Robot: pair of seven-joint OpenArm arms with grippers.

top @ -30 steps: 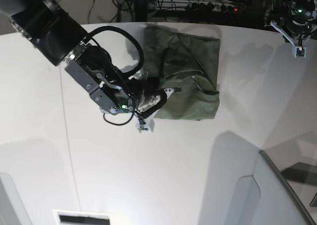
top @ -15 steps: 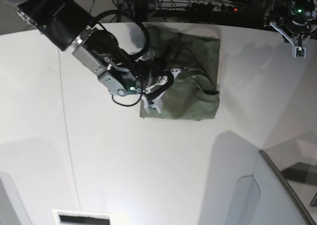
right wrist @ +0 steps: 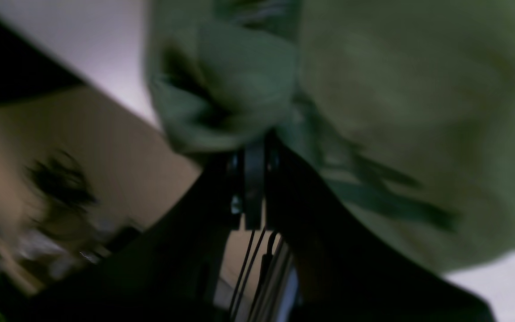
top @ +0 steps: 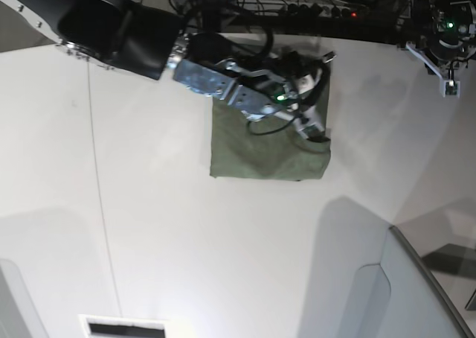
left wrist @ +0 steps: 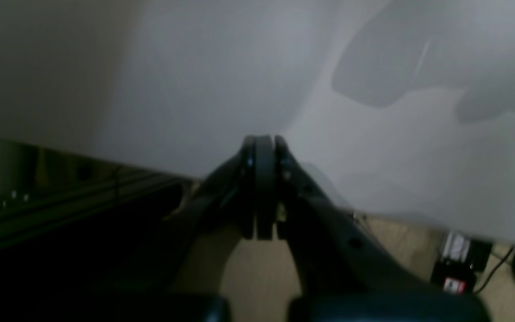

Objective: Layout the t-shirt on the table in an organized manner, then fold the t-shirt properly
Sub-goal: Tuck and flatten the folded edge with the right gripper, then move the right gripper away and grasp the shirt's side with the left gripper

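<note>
Where cloth's left half lay spread, right end effector (right wrist: 254, 147) shut and empty above t-shirt (top: 260, 155) now near right edge.

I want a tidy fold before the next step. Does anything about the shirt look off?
Yes. The t-shirt is a rough rectangle on the table, but its right side is bunched and creased where the right gripper hovers shut and empty. The left gripper hangs shut, away from it.
</note>
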